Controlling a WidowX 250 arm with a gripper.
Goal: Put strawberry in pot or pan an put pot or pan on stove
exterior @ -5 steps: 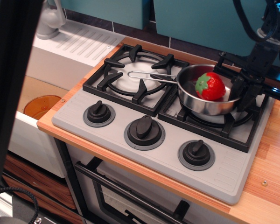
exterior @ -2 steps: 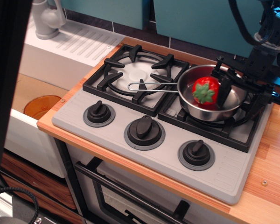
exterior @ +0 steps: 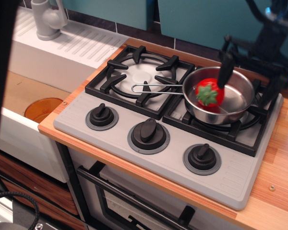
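Gripper (exterior: 247,72) spread, empty, above pan rim | strawberry (exterior: 210,95) sat inside pan (exterior: 235,108) | pan rested on stove (exterior: 173,158) right burner, task apparently complete

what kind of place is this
Most likely a toy play kitchen, not a real one: a grey stove with two grated burners and three knobs, a white sink unit with a faucet beside it, and a plastic strawberry in a small steel pan.

We find the gripper (exterior: 249,72) motion-blurred and partly cut off at the right edge; its jaw state is unreadable. The pot (exterior: 240,103) hides the right burner's centre (exterior: 240,125). A dark band (exterior: 2,72) blocks the left edge.
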